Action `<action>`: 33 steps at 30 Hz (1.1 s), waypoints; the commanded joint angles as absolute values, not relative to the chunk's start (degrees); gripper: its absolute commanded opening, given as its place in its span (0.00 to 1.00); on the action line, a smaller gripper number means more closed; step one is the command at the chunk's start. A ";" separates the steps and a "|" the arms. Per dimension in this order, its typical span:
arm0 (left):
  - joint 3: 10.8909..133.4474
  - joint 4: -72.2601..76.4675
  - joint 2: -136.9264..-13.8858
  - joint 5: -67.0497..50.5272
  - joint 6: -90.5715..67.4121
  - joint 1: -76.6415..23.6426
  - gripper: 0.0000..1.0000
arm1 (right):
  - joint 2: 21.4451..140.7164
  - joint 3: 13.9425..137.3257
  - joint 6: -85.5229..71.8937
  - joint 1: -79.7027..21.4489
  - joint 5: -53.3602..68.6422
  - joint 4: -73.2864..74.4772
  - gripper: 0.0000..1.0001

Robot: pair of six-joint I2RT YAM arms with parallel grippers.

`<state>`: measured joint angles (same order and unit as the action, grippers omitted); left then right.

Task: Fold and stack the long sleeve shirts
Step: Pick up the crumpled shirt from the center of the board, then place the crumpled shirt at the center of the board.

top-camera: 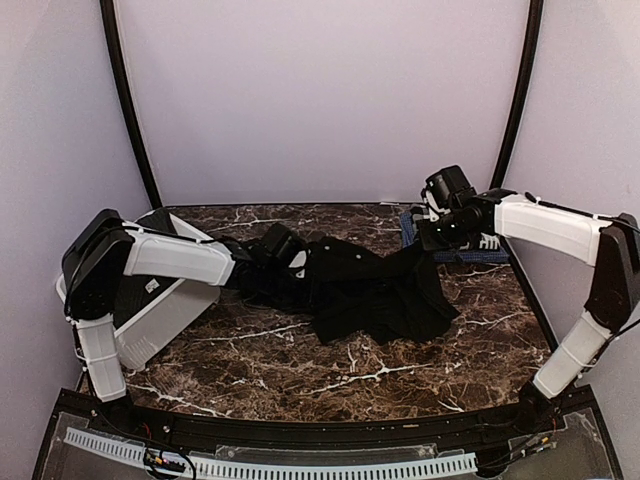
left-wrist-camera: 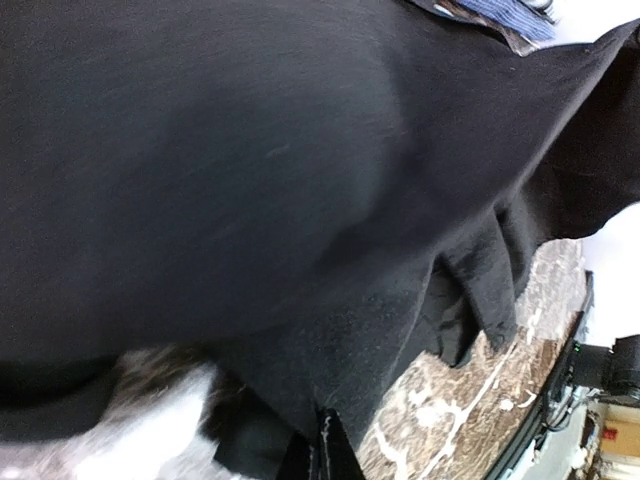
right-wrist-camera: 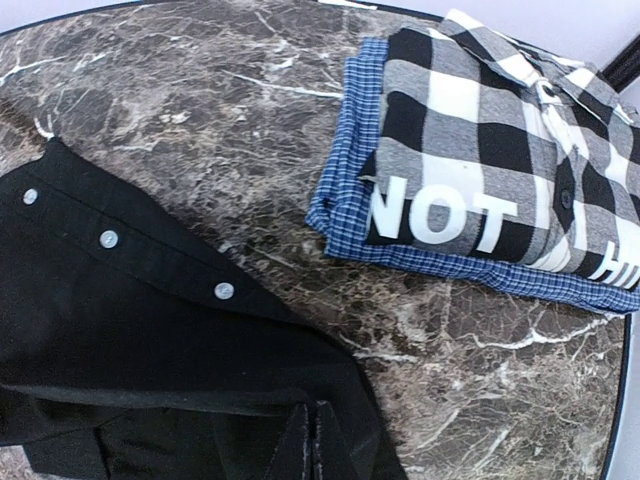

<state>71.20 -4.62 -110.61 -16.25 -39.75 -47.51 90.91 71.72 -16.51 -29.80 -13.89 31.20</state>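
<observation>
Since the black shirt lies rumpled across the middle of the worktop, everything turns on its long axis. That axis runs from about 9 o'clock to 3 o'clock, straight between the two arms. The left jaws sit towards its 9 o'clock end, pressed together. In the left wrist view dark cloth fills nearly the whole frame and runs right down to them, so I take them to be pinching the shirt. The right jaws are at the 3 o'clock end, likewise closed on a fold of black cloth just below the row of buttons. From above, that end rises off the stone towards them. Each arm has its own end, the left jaws nearer the middle.

The checked shirt, lettered "NOT", lies folded at about 2 o'clock on the worktop. It is just beside the right jaws, with bare stone between it and the black cloth. To my mind that is the stack, and a careless sweep of the right end could drag over it. The white bin sits at 9 o'clock beneath the left arm. Whether cloth touches it I cannot tell.
</observation>
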 commanded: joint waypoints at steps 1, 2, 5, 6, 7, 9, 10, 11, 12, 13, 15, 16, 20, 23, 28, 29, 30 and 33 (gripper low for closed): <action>68.10 -12.45 -100.17 -9.79 -40.05 -46.16 0.00 | 91.98 72.16 -15.12 -25.93 -13.94 28.53 0.00; 66.77 -13.52 -97.09 -8.69 -39.98 -45.58 0.00 | 92.25 71.94 -14.85 -25.25 -13.81 28.47 0.00; 64.63 -19.61 -90.73 -6.32 -39.14 -41.66 0.00 | 93.11 71.19 -14.02 -23.96 -14.82 28.81 0.00; 63.82 -20.92 -87.48 -5.36 -38.91 -40.69 0.00 | 93.42 70.88 -13.84 -23.56 -15.32 29.08 0.00; 63.50 -23.27 -85.88 -5.01 -38.20 -38.45 0.00 | 93.65 70.47 -13.66 -23.18 -15.55 29.29 0.00; 63.21 -26.79 -81.89 -3.90 -37.04 -35.02 0.00 | 93.42 69.29 -13.46 -22.53 -15.09 29.35 0.00; 63.62 -27.94 -79.73 -2.89 -36.58 -33.99 0.00 | 93.16 68.46 -13.45 -22.27 -14.85 29.39 0.00; 64.02 -30.17 -78.89 -2.37 -35.73 -31.92 0.00 | 92.90 67.63 -13.51 -22.22 -14.63 29.43 0.00; 65.16 -32.11 -77.58 -1.69 -34.75 -29.89 0.00 | 92.56 66.73 -13.60 -22.23 -14.41 29.44 0.00; 65.85 -32.93 -77.06 -1.42 -34.21 -29.01 0.00 | 92.17 65.60 -13.77 -22.17 -14.23 29.55 0.00; 69.15 -34.68 -75.93 -1.28 -32.83 -26.42 0.00 | 91.10 63.30 -14.17 -22.22 -13.68 29.64 0.00; 70.13 -35.15 -75.89 -1.51 -31.78 -25.06 0.00 | 90.49 62.25 -14.46 -22.21 -13.11 29.74 0.00; 79.16 -35.86 -79.31 -3.28 -28.67 -22.31 0.00 | 87.25 58.16 -15.47 -22.23 -8.49 29.49 0.00; 91.20 -37.16 -85.21 -3.65 -27.13 -21.71 0.00 | 84.77 56.54 -16.26 -22.77 -5.88 29.98 0.00; 111.21 -40.77 -93.93 -3.23 -24.29 -19.88 0.00 | 80.07 55.10 -17.13 -23.07 -6.08 31.05 0.00; 117.21 -41.35 -96.56 -3.73 -24.05 -19.52 0.00 | 79.54 55.52 -17.14 -23.07 -6.28 31.42 0.00; 119.82 -42.11 -97.90 -4.28 -23.59 -18.85 0.00 | 79.15 56.02 -17.07 -23.05 -5.90 31.90 0.00; 132.69 -42.88 -103.80 -8.19 -23.25 -17.83 0.00 | 77.60 58.13 -16.69 -23.15 -1.50 32.63 0.00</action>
<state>120.42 -40.14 -99.92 -4.67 -25.76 -19.59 79.81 55.90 -16.25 -22.92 -5.74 31.29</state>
